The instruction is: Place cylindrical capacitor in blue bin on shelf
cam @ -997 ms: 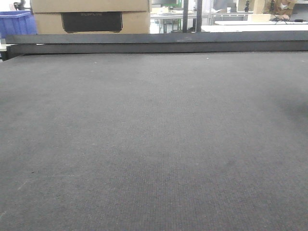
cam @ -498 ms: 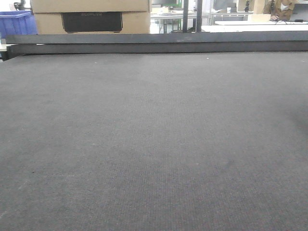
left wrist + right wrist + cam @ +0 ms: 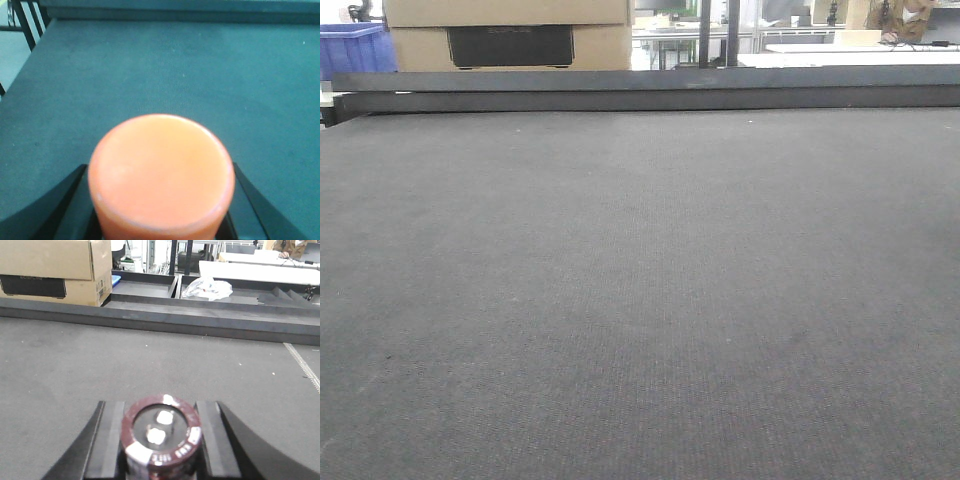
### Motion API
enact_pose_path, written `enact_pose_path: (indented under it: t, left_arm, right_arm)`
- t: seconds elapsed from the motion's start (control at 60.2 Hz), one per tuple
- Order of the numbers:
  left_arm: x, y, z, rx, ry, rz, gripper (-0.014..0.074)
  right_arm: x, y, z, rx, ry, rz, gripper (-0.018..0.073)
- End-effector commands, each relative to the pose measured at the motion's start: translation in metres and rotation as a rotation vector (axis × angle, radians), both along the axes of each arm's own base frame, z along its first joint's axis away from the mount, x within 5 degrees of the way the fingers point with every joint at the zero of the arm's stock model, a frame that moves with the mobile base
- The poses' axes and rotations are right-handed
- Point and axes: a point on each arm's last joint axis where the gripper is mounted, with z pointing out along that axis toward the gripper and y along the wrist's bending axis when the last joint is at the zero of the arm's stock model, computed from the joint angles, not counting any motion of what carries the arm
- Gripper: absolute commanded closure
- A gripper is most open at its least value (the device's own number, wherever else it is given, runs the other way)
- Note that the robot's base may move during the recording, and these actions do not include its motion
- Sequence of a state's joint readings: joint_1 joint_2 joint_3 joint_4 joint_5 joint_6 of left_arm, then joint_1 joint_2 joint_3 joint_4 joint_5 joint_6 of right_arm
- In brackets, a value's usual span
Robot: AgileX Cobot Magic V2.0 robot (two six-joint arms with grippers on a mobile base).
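In the right wrist view, my right gripper is shut on the cylindrical capacitor. The capacitor is a dark maroon can with two bright terminals on its top face, upright between the black fingers. In the left wrist view, my left gripper is shut on a smooth orange cylinder, which fills the gap between the jaws. Both grippers hover over the grey mat. Neither gripper shows in the front view. The shelf is out of view.
A dark raised rail bounds the mat's far edge. Behind it are a cardboard box and a blue crate at far left; I cannot tell if that crate is the task's bin. A crumpled plastic bag lies beyond the rail.
A faint shadow at the mat's right edge has faded from the front view. Nothing else has visibly moved.
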State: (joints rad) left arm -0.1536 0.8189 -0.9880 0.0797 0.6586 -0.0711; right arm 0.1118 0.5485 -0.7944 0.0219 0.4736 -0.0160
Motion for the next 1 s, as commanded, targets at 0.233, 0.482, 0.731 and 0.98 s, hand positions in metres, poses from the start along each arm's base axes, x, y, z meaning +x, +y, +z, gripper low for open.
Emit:
enact_pose_path:
  t: [0.233, 0.482, 0.731, 0.98]
  left_arm:
    - [-0.0003, -0.0014, 0.0058, -0.004, -0.065, -0.014, 0.0707]
    - [0.0001, -0.0015, 0.0069, -0.006, -0.078, -0.015, 0.0707]
    - [0.0001, -0.0015, 0.0069, -0.006, -0.078, -0.015, 0.0707]
    - [0.0001, -0.0015, 0.0069, -0.006, -0.078, -0.015, 0.0707]
  right_arm:
    - [-0.0013, -0.0004, 0.0013, -0.010, -0.021, -0.001, 0.0721]
    - [-0.0013, -0.0004, 0.0014, -0.009, -0.022, -0.001, 0.0721]
    - [-0.0013, -0.0004, 0.0014, -0.009, -0.022, -0.001, 0.0721]
    - [-0.0013, -0.0004, 0.0014, -0.009, -0.022, -0.001, 0.0721]
